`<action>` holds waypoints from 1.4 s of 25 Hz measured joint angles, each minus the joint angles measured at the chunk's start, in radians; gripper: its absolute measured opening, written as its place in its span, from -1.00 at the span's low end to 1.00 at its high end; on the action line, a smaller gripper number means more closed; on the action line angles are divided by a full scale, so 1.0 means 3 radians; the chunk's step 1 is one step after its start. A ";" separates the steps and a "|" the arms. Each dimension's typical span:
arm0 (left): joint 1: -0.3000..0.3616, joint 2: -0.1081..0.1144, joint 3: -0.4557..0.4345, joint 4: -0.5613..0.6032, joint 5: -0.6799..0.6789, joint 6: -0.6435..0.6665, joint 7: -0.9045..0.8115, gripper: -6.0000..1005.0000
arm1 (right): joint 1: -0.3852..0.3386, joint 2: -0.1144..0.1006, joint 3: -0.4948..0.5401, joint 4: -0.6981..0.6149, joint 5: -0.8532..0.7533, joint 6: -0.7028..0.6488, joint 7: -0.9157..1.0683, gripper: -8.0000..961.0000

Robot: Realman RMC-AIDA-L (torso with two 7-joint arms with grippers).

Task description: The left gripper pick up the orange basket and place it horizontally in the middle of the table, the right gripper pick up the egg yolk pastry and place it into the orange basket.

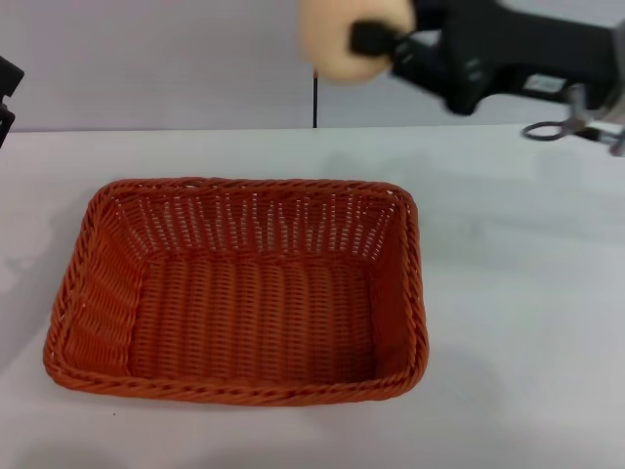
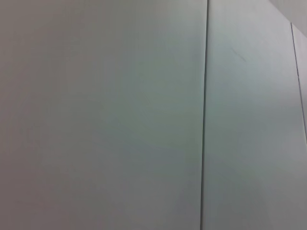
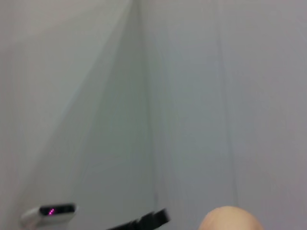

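Note:
The orange basket [image 1: 239, 293] lies horizontally in the middle of the white table [image 1: 518, 293], holding nothing. High above its far rim, at the top of the head view, my right gripper [image 1: 366, 39] is shut on the egg yolk pastry [image 1: 342, 44], a pale beige rounded bun. The right wrist view catches only the pastry's rounded top [image 3: 230, 219] at the frame edge. A small black part of my left gripper [image 1: 6, 98] shows at the far left edge, away from the basket. The left wrist view shows only wall.
A grey wall with a dark vertical seam [image 1: 315, 98] rises behind the table. A small white device with a pink light [image 3: 48, 213] shows in the right wrist view. Bare tabletop lies to the right of the basket.

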 joint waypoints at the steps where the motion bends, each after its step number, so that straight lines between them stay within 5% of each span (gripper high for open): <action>1: -0.0001 0.0000 0.0000 -0.0010 0.0000 -0.0006 0.0002 -0.18 | 0.0013 0.0006 -0.0057 0.0005 0.0000 0.0057 0.0013 -0.61; 14: -0.0006 0.0005 0.0008 -0.0032 0.0000 -0.0035 0.0012 -0.18 | -0.0062 0.0009 -0.0168 0.0000 0.0018 0.0195 0.0057 -0.11; 22: -0.0013 0.0003 0.0016 -0.0032 0.0000 -0.0066 0.0012 -0.18 | -0.0175 0.0004 -0.0067 -0.0020 0.0026 0.0169 0.0046 0.45; 26: -0.0016 0.0003 0.0016 -0.0032 0.0000 -0.0066 0.0010 -0.18 | -0.0289 0.0020 0.0187 -0.0017 0.0111 0.0166 -0.0034 0.67; 35: 0.0029 -0.0005 -0.0045 -0.0032 -0.0061 -0.0066 0.0012 -0.18 | -0.0822 0.0015 0.1011 0.0452 0.1128 0.0195 -0.0654 0.66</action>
